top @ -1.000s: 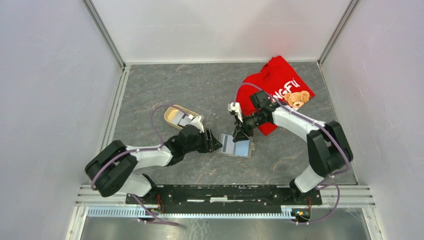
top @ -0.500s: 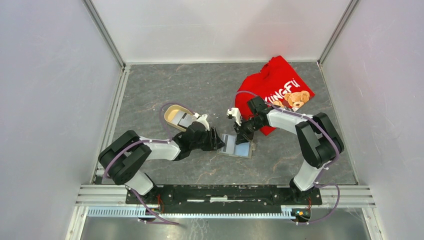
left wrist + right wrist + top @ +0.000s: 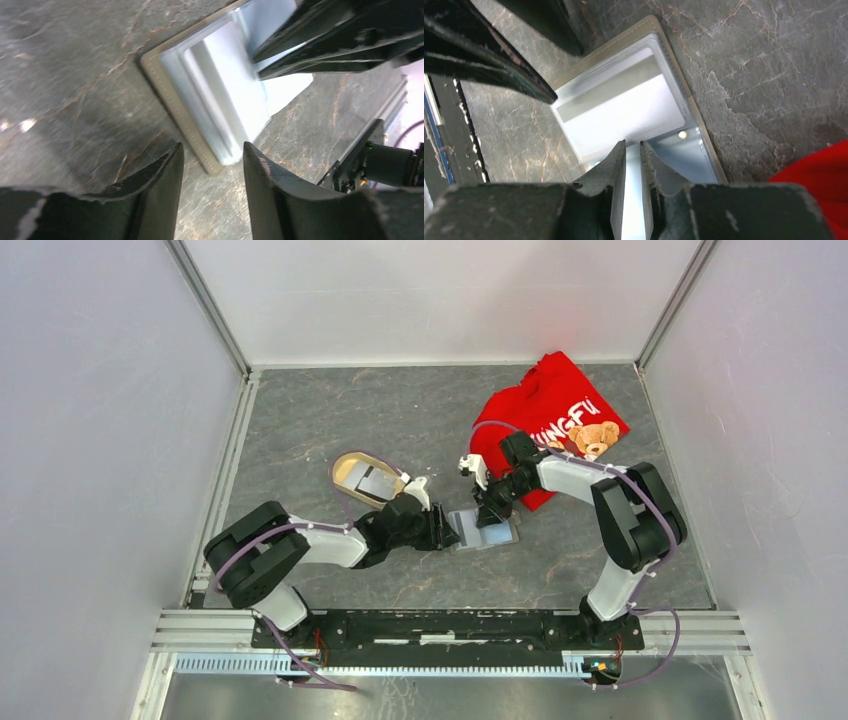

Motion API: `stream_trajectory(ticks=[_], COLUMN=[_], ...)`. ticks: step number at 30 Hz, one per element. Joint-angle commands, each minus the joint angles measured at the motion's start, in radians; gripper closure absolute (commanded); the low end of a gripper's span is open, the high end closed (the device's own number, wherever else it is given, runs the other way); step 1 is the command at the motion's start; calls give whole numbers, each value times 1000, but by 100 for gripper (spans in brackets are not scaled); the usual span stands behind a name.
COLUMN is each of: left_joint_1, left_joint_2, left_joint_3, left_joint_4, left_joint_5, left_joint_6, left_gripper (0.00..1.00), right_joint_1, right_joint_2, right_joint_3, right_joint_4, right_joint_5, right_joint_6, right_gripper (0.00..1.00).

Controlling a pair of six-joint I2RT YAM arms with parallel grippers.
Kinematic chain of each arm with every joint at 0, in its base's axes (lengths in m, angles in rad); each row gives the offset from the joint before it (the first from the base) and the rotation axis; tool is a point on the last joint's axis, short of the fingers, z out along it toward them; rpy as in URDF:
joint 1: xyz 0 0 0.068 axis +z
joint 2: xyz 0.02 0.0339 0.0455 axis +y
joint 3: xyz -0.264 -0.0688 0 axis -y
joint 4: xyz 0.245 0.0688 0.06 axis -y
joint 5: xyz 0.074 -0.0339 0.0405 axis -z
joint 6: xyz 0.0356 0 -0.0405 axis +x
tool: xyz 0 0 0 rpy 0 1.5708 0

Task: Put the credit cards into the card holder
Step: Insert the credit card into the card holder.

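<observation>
I am seeing the card holder (image 3: 484, 531) lying open on the table (image 3: 400, 410), just in front of the red shirt (image 3: 548, 410). My right gripper (image 3: 633, 150) is nearly closed and empty over the holder's pockets. My left gripper (image 3: 212, 165), jaws spread, is hovering at the holder's corner.

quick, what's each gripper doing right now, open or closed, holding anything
Left gripper: open, empty, at the near edge of the card holder.
Right gripper: nearly closed, empty, over the card holder.
</observation>
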State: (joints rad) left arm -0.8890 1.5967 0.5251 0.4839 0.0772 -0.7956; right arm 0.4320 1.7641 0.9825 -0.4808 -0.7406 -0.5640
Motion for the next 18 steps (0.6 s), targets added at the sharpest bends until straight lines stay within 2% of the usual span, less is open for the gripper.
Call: stream_trajectory(ticks=[1,8,9,12,14,18], left_joint_1=[-13,-4,3,56,125,342], left_joint_2=[-118,-415,-449,-528,-566,-552], left_joint_3=[-11,93,117,185,227,298], left_joint_4=[-150,-396,-431,-521,-547,-580], left_joint_5=[-119,-274,-299,-350,-341,-157], left_joint_6=[24,265,306,437,502,577], left_gripper=[43,29,26,6,1,0], right_joint_1=[-39,-119,-123,-127,-129,-136], right_joint_2=[-125,-285,-317,-417,-475,-556], right_joint_3=[20,45,43,47,69,79], right_joint_4=[-92,-198,-196,-159,-129,-16], right_joint_5=[-52,-143,-137,-51,23,59], right_joint_6=[-153,-311,-307,-260,-224,-126], right_gripper=[76,72,72,68,61,31])
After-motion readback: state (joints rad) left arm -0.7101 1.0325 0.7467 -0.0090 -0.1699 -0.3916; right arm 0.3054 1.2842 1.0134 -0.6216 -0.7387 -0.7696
